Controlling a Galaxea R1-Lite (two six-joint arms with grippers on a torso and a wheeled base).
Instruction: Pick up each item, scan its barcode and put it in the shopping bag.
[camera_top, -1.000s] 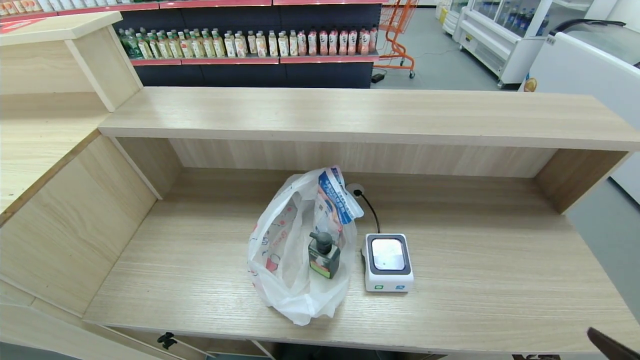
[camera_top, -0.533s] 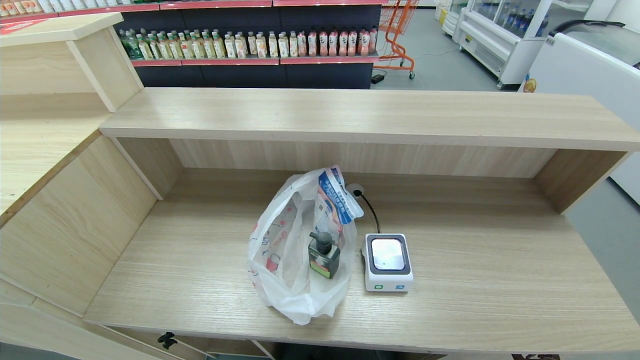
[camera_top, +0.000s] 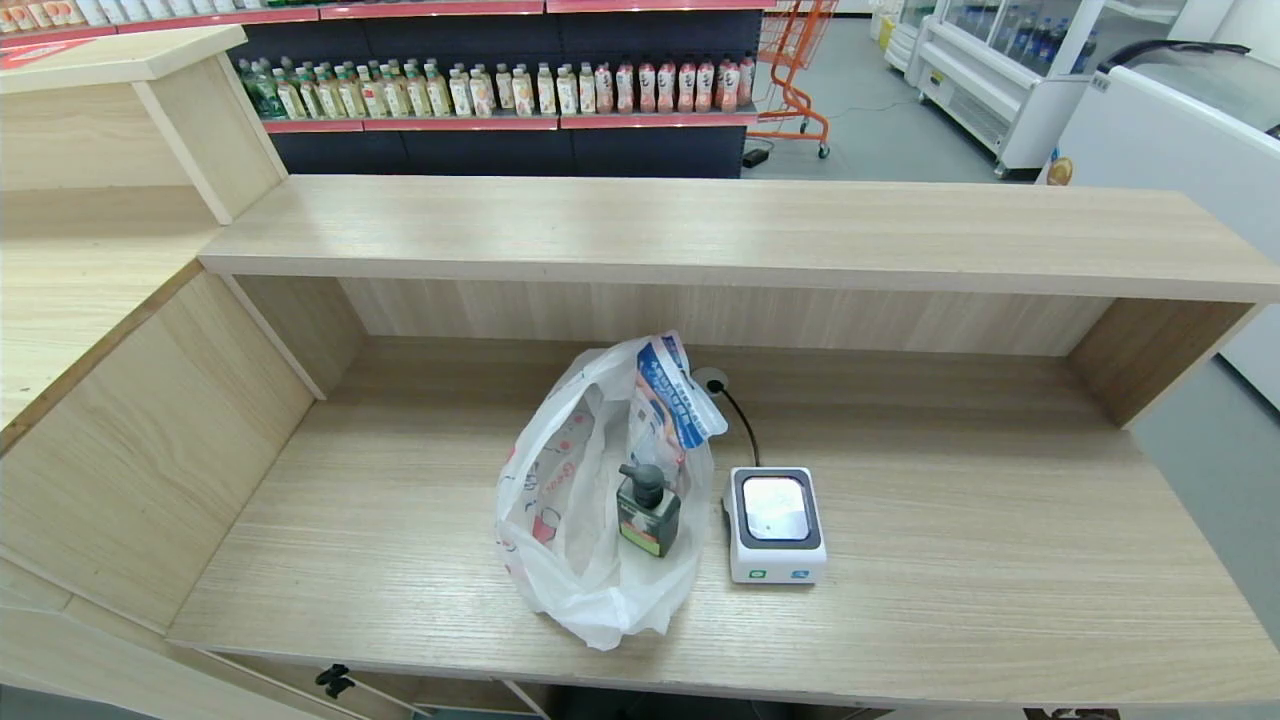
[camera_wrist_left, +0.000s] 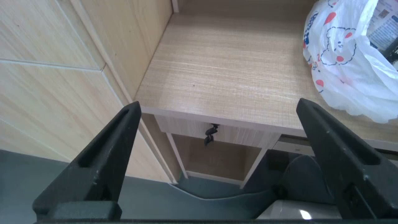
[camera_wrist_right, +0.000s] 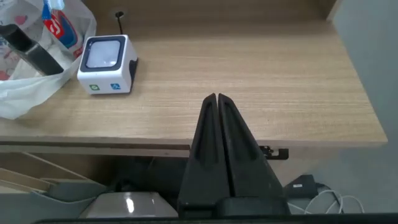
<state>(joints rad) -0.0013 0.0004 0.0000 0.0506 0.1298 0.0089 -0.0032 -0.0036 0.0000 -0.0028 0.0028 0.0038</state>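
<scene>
Left end effector (camera_wrist_left: 219, 112) hangs wide open and empty, short of the front edge of the surface (camera_top: 950, 560); right end effector (camera_wrist_right: 216, 99) is pressed closed, also empty; shopping bag (camera_top: 560, 540) sits mid-surface, nearer the left arm; pump bottle (camera_top: 648, 512) stands upright inside it, pouch (camera_top: 672, 395) behind; scanner (camera_top: 776, 522) is just beside the bag, on the right arm's side.

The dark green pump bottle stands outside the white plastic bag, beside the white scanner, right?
Not quite: the dark green pump bottle stands inside the white plastic bag, not outside it, beside the white scanner. The head view shows this.
</scene>
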